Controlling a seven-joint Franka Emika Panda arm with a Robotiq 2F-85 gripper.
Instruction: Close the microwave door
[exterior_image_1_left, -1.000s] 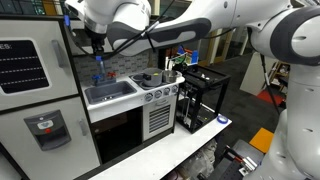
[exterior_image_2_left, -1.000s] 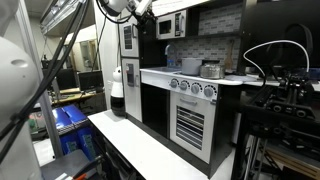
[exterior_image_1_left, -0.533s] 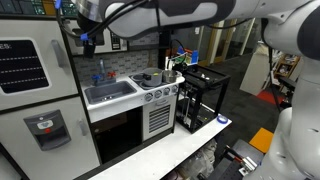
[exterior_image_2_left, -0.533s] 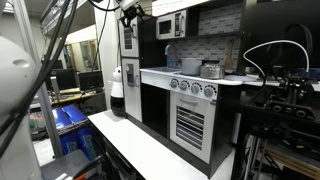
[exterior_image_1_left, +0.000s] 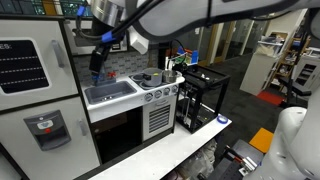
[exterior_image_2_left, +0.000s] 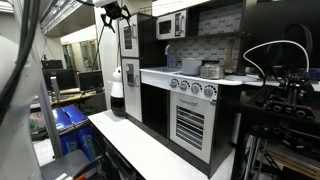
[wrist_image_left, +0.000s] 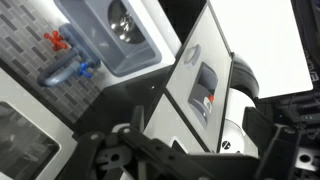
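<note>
The microwave door (exterior_image_2_left: 168, 27) is a grey-silver panel with a dark window, next to a black keypad strip, high in the toy kitchen; it looks flat against the microwave. It may also show in the wrist view (wrist_image_left: 22, 142) as a grey frame round dark glass. My gripper (exterior_image_2_left: 113, 12) hangs near the white fridge, well away from the microwave and touching nothing. In an exterior view it (exterior_image_1_left: 99, 60) is above the sink. Its dark fingers (wrist_image_left: 175, 165) blur across the bottom of the wrist view, and they stand wide open.
The white fridge (exterior_image_1_left: 30, 70) with a dispenser (wrist_image_left: 205, 90) stands beside the sink (exterior_image_1_left: 110, 92) with a blue faucet (exterior_image_1_left: 98, 76). A stove with knobs (exterior_image_2_left: 195, 88), a pot (exterior_image_2_left: 211, 69) and a light oven door (exterior_image_1_left: 120, 135) lie below. A black frame (exterior_image_1_left: 200, 95) stands beside the kitchen.
My gripper has moved away from the microwave, across the fridge front, and hangs about as high as before over the sink. The arm has swung with it.
</note>
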